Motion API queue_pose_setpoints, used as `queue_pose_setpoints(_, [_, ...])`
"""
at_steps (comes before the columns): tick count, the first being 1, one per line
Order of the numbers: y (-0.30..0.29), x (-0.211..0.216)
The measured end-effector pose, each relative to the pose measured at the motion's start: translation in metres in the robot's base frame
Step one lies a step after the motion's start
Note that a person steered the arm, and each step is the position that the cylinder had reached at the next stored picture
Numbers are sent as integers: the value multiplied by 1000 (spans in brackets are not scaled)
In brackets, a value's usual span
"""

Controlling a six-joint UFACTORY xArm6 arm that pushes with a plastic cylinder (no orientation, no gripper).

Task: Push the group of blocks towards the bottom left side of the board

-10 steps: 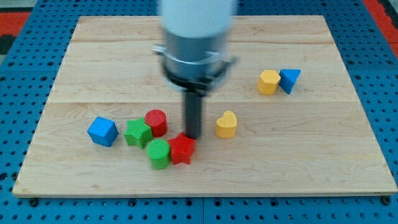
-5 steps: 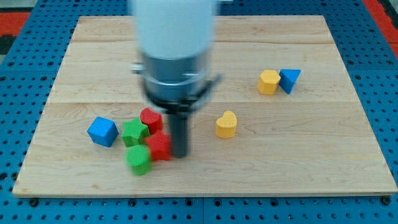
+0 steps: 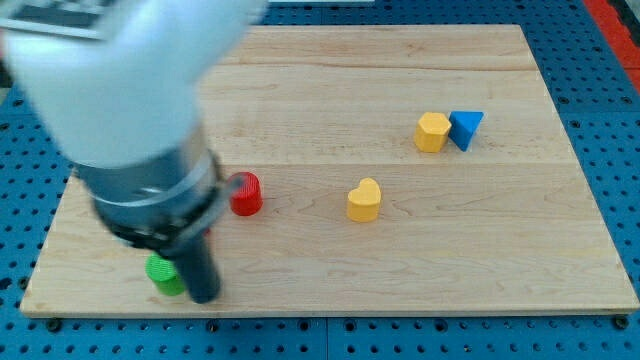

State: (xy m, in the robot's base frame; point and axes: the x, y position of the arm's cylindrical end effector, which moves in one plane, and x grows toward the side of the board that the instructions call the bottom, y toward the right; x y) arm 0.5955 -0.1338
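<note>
My tip [image 3: 204, 296] is near the board's bottom left, just right of a green cylinder block [image 3: 163, 274] that peeks out beside the rod. A red cylinder block [image 3: 245, 193] stands up and to the right of the tip, apart from it. The arm's blurred body hides the area left of the red cylinder; the blue cube, the green star block and the other red block do not show.
A yellow heart block [image 3: 365, 200] sits near the board's middle. A yellow hexagon block [image 3: 432, 131] touches a blue triangle block [image 3: 466, 128] at the upper right. The wooden board [image 3: 500, 260] ends close below the tip.
The arm swept down and left across the cluster. The green cylinder moved down-left with the tip. The blue cube, green star and one red block are now hidden behind the arm.
</note>
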Motion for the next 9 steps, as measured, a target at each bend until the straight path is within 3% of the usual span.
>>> queue_pose_setpoints(1, [-56,-23])
queue_pose_setpoints(2, [15,-7])
queue_pose_setpoints(3, [147,-34])
queue_pose_setpoints(4, [206,-89])
queue_pose_setpoints(5, [164,-108])
queue_pose_setpoints(6, [187,-138])
queue_pose_setpoints(7, [128,-143])
queue_pose_setpoints(8, [63,-109])
queue_pose_setpoints(9, [117,-104])
